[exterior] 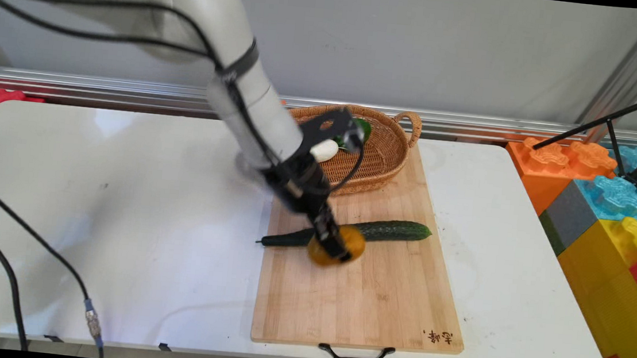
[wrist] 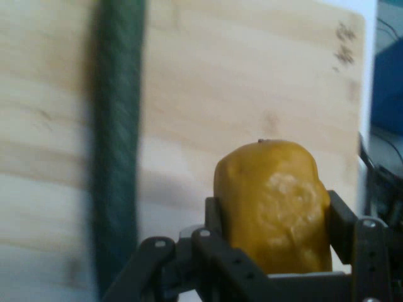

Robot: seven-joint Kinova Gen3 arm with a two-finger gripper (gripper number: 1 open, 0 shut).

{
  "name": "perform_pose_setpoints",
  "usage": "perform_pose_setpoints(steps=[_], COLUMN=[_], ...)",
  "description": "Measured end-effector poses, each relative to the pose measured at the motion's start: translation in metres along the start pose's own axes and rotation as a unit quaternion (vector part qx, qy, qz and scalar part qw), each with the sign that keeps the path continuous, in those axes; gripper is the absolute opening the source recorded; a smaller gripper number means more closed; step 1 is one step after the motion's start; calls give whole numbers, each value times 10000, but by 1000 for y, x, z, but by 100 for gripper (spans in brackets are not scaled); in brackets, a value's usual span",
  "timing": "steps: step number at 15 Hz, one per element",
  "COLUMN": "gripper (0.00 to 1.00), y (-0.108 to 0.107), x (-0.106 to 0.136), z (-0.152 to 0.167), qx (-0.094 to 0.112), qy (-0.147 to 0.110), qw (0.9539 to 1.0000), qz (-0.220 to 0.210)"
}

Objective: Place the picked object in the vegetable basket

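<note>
The wooden cutting board (exterior: 377,299) bears a dark burnt-in mark near its right front corner — two characters (not legible) — nothing else reads.

My main view looks down from above the table's (exterior: 119,213) near side toward the back wall. My hand view rides close behind the gripper (wrist: 274,226), facing along it. Both share the orange fruit (exterior: 347,240) clasped there, cucumber (wrist: 116,157) beside, and cutting board (exterior: 377,299).

Board on the table, basket at its far end

Cutting board (exterior: 377,299) sits on the table (exterior: 119,213); basket (exterior: 381,150) rests on its far end, cucumber (exterior: 389,231) lies crosswise mid-board, and an orange (exterior: 354,241) is held in the gripper above it.
</note>
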State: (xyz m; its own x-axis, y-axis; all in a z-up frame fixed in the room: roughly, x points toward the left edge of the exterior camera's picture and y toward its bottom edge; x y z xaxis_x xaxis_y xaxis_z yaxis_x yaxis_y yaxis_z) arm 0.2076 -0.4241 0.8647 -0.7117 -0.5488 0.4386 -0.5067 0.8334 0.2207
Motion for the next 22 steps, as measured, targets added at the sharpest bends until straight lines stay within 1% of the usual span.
perform_pose_setpoints(steps=[2,4,5,8,12,13,15,19,20,22], gripper=[0,0,0,0,0,0,0,0,100,100], y=[-18,-43,-59,-89,-124,-130,-150,-175,-179,-182], x=[21,39,48,60,70,70,69,68,69,70], z=[-17,-32,-38,-41,-27,-22,-4,29,35,43], qx=[342,733,944,1226,1430,1450,1492,1534,1527,1491], qy=[206,406,509,662,765,767,760,771,774,801], qw=[9992,9965,9942,9902,9863,9859,9850,9840,9841,9845], qz=[54,58,14,-121,-303,-331,-417,-474,-471,-467])
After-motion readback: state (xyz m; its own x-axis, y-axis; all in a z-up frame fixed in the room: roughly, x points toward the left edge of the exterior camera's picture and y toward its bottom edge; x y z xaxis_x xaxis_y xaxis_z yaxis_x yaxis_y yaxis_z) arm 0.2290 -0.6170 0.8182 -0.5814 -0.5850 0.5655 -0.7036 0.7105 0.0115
